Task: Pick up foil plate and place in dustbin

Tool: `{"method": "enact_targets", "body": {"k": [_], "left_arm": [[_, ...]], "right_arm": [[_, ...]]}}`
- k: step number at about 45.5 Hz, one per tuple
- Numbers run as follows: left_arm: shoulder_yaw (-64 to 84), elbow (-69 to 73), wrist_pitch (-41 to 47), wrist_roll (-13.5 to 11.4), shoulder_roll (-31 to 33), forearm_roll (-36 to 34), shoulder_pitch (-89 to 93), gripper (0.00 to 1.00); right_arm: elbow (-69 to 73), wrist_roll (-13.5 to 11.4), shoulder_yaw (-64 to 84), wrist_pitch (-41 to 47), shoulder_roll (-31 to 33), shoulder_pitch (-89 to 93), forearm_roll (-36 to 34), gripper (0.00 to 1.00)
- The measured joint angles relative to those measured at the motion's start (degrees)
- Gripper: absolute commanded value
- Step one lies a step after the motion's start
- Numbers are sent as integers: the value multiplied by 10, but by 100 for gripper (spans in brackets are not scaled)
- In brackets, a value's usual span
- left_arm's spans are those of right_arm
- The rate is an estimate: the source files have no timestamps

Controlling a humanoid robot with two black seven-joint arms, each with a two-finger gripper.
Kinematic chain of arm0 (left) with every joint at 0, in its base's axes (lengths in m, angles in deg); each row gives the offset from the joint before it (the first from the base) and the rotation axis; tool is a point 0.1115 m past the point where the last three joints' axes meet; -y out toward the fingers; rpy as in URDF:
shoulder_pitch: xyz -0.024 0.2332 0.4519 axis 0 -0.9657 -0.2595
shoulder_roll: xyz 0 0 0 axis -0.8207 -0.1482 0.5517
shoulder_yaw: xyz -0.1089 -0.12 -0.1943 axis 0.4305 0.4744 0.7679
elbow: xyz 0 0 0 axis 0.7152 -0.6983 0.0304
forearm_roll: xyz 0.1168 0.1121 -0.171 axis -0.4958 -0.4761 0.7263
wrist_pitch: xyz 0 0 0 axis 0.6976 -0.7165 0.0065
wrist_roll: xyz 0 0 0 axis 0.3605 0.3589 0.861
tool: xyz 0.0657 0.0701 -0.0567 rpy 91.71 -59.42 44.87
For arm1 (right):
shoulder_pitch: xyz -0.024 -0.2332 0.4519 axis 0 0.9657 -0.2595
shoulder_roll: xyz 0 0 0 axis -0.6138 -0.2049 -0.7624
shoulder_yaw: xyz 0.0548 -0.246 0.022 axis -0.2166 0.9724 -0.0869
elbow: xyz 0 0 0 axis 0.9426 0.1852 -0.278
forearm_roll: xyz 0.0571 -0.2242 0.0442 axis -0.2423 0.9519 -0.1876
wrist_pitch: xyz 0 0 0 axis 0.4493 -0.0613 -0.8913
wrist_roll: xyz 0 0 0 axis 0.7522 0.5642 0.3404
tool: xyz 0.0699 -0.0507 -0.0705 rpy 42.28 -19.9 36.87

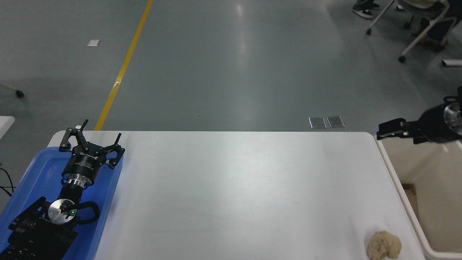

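Observation:
The foil plate is out of view; it does not show on the table or in the visible part of the bin. The dustbin (431,169), a large beige plastic bin, stands off the table's right end, cut by the picture's edge. My right gripper (388,130) comes in from the right edge and hovers over the bin's far left corner, with nothing in it. My left gripper (96,136) is open and parked over the blue tray at the lower left.
A blue flat tray (36,173) lies under the left arm at the table's left end. A tan lumpy paper ball (384,245) sits at the front right of the white table (234,187). Wheeled chairs and a seated person are at the top right.

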Motion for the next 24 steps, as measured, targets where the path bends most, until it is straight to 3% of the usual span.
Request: {"method": "enact_targets", "body": {"k": [12, 24], "left_arm": [[1, 0, 0, -1, 0, 0, -1, 99], [2, 0, 0, -2, 0, 1, -1, 99]], "right_arm": [[68, 2, -29, 115, -71, -113, -85, 100], [95, 3, -68, 167, -150, -170, -175, 100]]}}
